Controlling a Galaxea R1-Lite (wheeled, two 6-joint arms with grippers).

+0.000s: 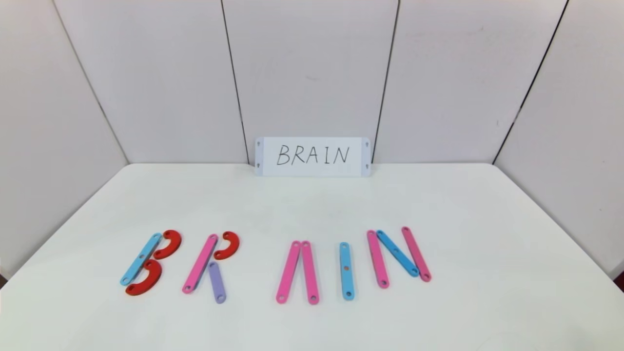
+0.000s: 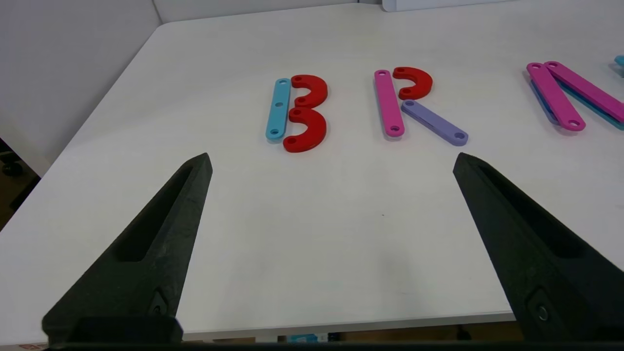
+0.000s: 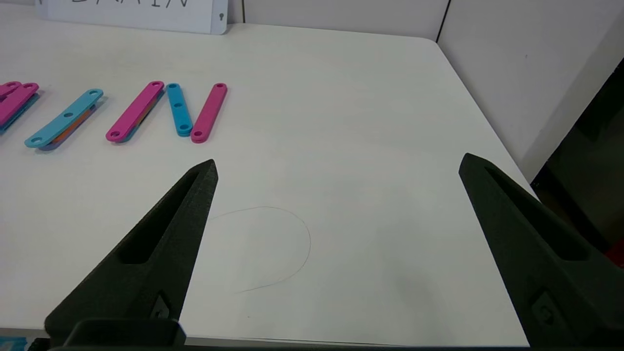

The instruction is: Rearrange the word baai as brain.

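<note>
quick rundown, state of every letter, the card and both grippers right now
B: built, blue bar with two red arcs beside it
R: built, pink bar, red arc, purple leg
A: two pink bars meeting at the far end, no crossbar
I: one blue bar
N: built, blue diagonal between two pink bars
white card: upright, reads BRAIN
left gripper: open, holding nothing
right gripper: open, holding nothing

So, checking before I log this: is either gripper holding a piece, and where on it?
Nothing is held: the left gripper and right gripper are both open and empty.
</note>
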